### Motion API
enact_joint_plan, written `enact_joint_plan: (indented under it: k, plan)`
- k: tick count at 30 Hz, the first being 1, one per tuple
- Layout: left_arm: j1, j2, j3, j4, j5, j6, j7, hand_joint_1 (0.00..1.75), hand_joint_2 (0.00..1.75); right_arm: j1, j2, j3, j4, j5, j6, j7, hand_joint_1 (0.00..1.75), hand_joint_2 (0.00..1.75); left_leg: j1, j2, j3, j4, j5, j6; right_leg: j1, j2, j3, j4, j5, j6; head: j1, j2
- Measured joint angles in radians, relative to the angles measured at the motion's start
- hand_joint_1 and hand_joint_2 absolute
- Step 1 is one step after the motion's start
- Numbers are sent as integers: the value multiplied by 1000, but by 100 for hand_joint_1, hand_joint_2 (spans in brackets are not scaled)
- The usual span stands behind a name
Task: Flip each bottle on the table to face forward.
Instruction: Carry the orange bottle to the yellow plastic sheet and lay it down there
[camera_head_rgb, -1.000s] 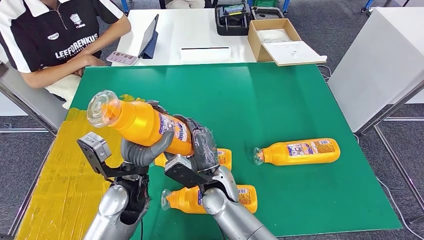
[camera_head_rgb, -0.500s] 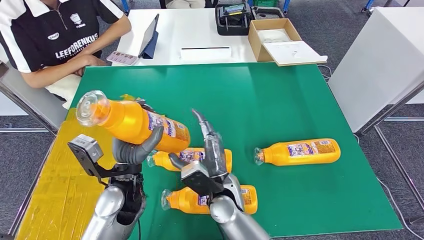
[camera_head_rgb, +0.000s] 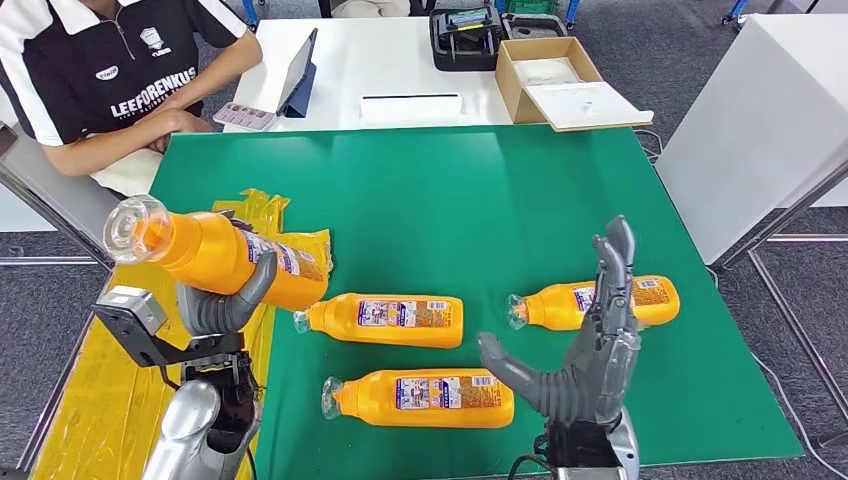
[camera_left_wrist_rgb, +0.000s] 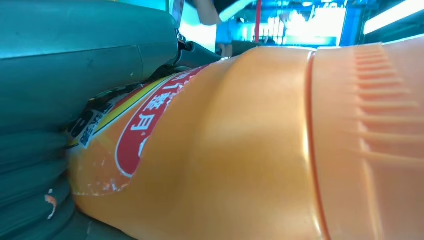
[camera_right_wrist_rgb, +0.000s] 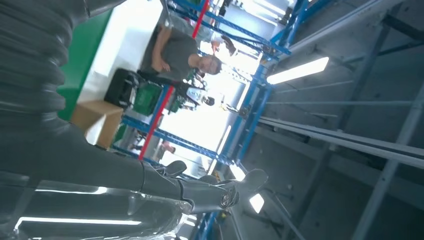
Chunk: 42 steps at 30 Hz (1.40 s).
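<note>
Our left hand (camera_head_rgb: 225, 300) grips a raised orange bottle (camera_head_rgb: 215, 255) over the green desk's (camera_head_rgb: 480, 190) left edge, above yellow wrapping (camera_head_rgb: 120, 370). Our right hand (camera_head_rgb: 590, 345) hangs open, fingers spread, near the front edge. Three bottles (camera_head_rgb: 385, 320) (camera_head_rgb: 425, 397) (camera_head_rgb: 600, 303) lie on their sides mid-desk; open green lies beyond, toward a seated person (camera_head_rgb: 110, 80) at a white table (camera_head_rgb: 380, 70).

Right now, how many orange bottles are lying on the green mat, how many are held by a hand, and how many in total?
Lying on the green mat: 3, the middle bottle, the near bottle and the right bottle.
Held by the left hand: 1, the held bottle.
Total: 4
</note>
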Motion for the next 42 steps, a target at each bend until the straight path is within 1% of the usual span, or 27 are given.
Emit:
enact_joint_plan:
  k: [6, 7, 9, 12, 14, 17, 18, 20, 22, 24, 27, 30, 32, 34, 39, 42]
  plan:
    - [4, 5, 14, 0, -16, 18, -6, 175, 175, 13, -40, -10, -49, 8, -11, -1, 0, 175, 1, 0, 0, 0, 1, 0, 0, 0, 0, 0, 0, 0, 0, 0]
    - [6, 6, 15, 0, -35, 37, -12, 175, 175, 13, -47, -10, -52, 16, -21, 1, 0, 175, 1, 0, 0, 0, 1, 0, 0, 0, 0, 0, 0, 0, 0, 0]
    - [13, 9, 21, -1, -108, 102, -29, 175, 175, 17, -67, -15, -55, 48, -54, 14, 0, 175, 1, 0, 0, 0, 1, 0, 0, 0, 0, 1, 0, 0, 0, 0]
    - [33, 16, 41, -4, -294, 224, -47, 175, 175, 30, -108, -46, -62, 140, -85, 68, 0, 175, 0, 0, 0, 0, 1, 0, 0, 0, 0, 1, 0, 0, 0, 0]
    - [42, 22, 58, -3, -455, 296, -38, 175, 175, 40, -125, -78, -72, 235, -81, 131, 0, 175, 0, 0, 0, 0, 1, 0, 0, 0, 0, 0, 0, 0, 0, 0]
    - [34, 36, 74, 17, -708, 375, 6, 175, 175, 62, -137, -138, -93, 361, -53, 236, 0, 175, 0, -1, 0, 0, 1, 0, 0, -1, 0, 0, 0, 0, 0, 0]
    - [28, 42, 76, 31, -784, 395, 24, 175, 175, 74, -142, -159, -98, 383, -43, 257, 0, 175, 0, -2, 0, 0, 1, 0, 0, -1, 0, 0, 0, 0, 0, 0]
    - [17, 53, 85, 64, -921, 426, 59, 175, 175, 103, -156, -202, -105, 394, -30, 273, 0, 175, 0, -3, 0, 0, 1, 0, 0, -1, 0, 0, 0, 0, 0, 0]
    - [9, 64, 100, 96, -1027, 440, 82, 175, 175, 130, -173, -243, -106, 384, -22, 272, 0, 175, 0, -3, 0, 0, 1, 0, 0, -1, 0, 0, 0, 0, 0, 0]
    - [4, 72, 114, 120, -1074, 442, 88, 175, 175, 148, -184, -273, -106, 376, -20, 267, 0, 175, 0, -2, 0, 0, 1, 0, 0, -1, 0, 0, 0, 0, 0, 0]
    - [-3, 78, 128, 142, -1106, 442, 94, 175, 175, 160, -192, -297, -106, 374, -14, 263, 0, 175, 0, -2, 0, 0, 1, 0, 0, -1, 0, 0, 0, 0, 0, 0]
    - [-6, 79, 150, 153, -1252, 443, 127, 175, 175, 166, -196, -308, -106, 385, 3, 264, 0, 175, 0, -2, 0, 0, 1, 0, 0, -1, 0, 0, 0, 0, 0, 0]
    - [-7, 80, 169, 160, -1375, 444, 160, 175, 175, 174, -196, -310, -106, 405, 13, 267, 0, 175, 0, -2, 0, 0, 1, 0, 0, -1, 0, 0, 0, 0, 0, 0]
    - [-10, 85, 183, 173, -1461, 444, 199, 175, 175, 185, -196, -311, -106, 432, 22, 273, 0, 175, 0, -2, 0, 0, 1, 0, 0, -1, 0, 0, 0, 0, 0, 0]
    - [-23, 108, 188, 229, -1606, 444, 320, 175, 175, 208, -194, -312, -109, 499, 60, 305, 0, 175, 0, -2, 0, 0, 1, 0, 1, -1, 0, 0, 0, 0, 0, 0]
    - [-41, 125, 184, 276, -1662, 444, 389, 175, 175, 210, -192, -317, -113, 522, 84, 321, 0, 175, 0, -2, 0, 0, 1, 0, 0, -1, 0, 0, 0, 0, 0, 0]
